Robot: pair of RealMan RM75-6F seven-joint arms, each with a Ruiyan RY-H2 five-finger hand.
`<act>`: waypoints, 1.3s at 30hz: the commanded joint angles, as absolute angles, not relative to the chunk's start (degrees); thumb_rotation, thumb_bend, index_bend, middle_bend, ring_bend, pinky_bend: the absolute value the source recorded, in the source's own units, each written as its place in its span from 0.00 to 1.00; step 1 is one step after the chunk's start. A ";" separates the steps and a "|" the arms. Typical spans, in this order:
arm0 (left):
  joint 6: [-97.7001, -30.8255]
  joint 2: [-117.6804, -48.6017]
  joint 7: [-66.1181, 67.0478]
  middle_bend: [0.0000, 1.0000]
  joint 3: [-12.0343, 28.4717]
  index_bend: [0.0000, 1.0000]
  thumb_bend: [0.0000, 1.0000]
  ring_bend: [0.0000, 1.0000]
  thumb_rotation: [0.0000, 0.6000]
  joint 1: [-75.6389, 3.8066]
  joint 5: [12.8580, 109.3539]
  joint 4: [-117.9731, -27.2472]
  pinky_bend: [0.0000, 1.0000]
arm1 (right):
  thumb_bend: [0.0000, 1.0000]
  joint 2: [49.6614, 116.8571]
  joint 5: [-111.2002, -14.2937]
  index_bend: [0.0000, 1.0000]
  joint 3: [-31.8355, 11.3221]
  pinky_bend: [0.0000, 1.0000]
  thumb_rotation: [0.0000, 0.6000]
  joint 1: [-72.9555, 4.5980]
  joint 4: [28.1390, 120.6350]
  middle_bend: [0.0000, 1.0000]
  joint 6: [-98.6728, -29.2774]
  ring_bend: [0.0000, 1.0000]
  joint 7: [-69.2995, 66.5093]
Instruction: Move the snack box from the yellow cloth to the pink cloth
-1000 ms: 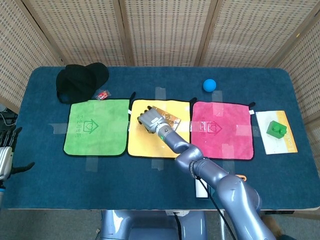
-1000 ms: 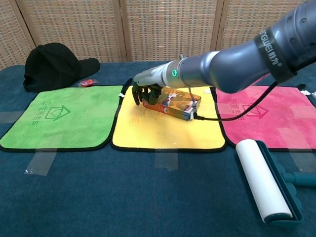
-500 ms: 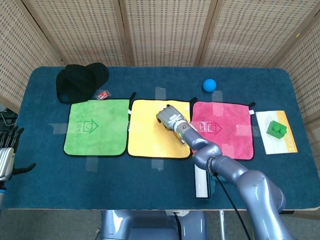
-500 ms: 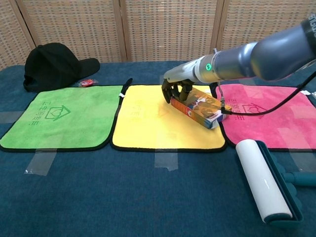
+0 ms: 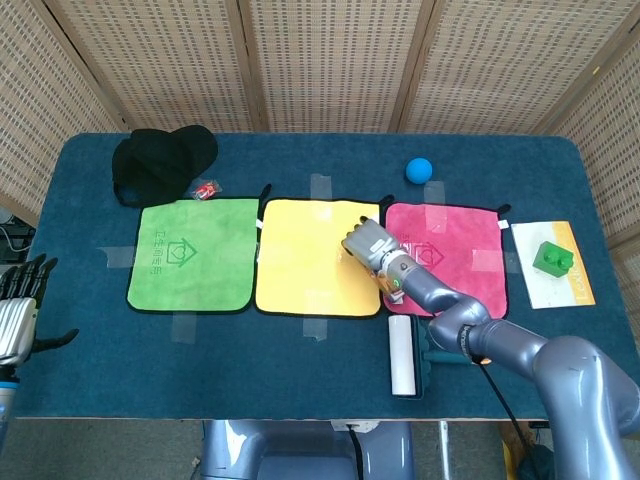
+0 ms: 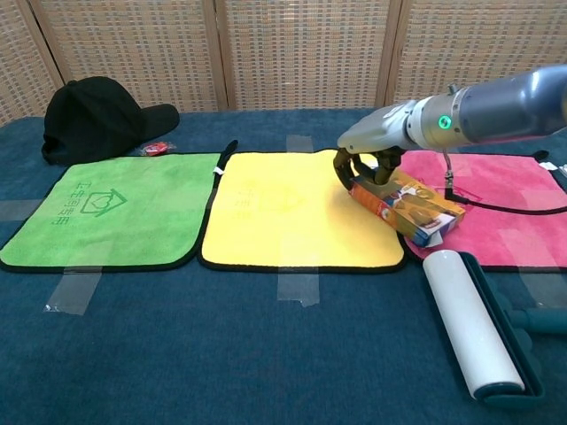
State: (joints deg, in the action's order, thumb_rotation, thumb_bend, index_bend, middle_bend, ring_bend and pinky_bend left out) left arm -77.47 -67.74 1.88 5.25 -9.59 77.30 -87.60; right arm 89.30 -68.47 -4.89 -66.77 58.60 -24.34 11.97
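The orange snack box [image 6: 409, 207] hangs tilted in the chest view, over the seam between the yellow cloth [image 6: 292, 212] and the pink cloth [image 6: 496, 208]. My right hand [image 6: 368, 164] grips its left end from above. From the head view the same right hand [image 5: 368, 243] hides most of the box, above the right edge of the yellow cloth [image 5: 305, 255] and beside the pink cloth [image 5: 455, 260]. My left hand [image 5: 20, 310] stays at the far left edge, fingers spread, holding nothing.
A green cloth [image 5: 195, 255] lies left of the yellow one. A black cap [image 5: 160, 160] and a small red item [image 5: 205, 189] sit behind it. A lint roller [image 6: 474, 323] lies near the front right. A blue ball [image 5: 419, 169] and a green block [image 5: 552, 257] on a card lie beyond.
My right hand has carried the snack box rightward, from the middle of the yellow cloth to its right edge next to the pink cloth. The left hand barely shifted.
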 commanded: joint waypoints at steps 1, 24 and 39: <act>-77.49 -67.72 1.96 0.00 5.14 0.00 0.00 0.00 1.00 -9.61 77.49 -87.77 0.00 | 1.00 86.88 -71.12 0.42 -2.90 0.21 1.00 -64.82 61.78 0.41 -26.73 0.30 12.76; -78.45 -67.46 1.95 0.00 4.16 0.00 0.00 0.00 1.00 -9.39 79.57 -88.93 0.00 | 1.00 83.13 -83.92 0.43 2.63 0.21 1.00 -56.31 49.99 0.41 -38.16 0.26 9.12; -79.78 -66.82 0.70 0.00 3.94 0.00 0.00 0.00 1.00 -9.01 81.06 -89.34 0.00 | 0.72 73.44 -80.56 0.29 -3.86 0.18 1.00 -49.20 60.54 0.28 -53.11 0.22 3.66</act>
State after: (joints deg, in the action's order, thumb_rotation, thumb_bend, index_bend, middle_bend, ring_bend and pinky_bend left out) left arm -79.73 -66.87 0.76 3.94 -9.05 81.00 -89.32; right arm 75.52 -81.57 -2.47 -51.27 58.07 -50.14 5.21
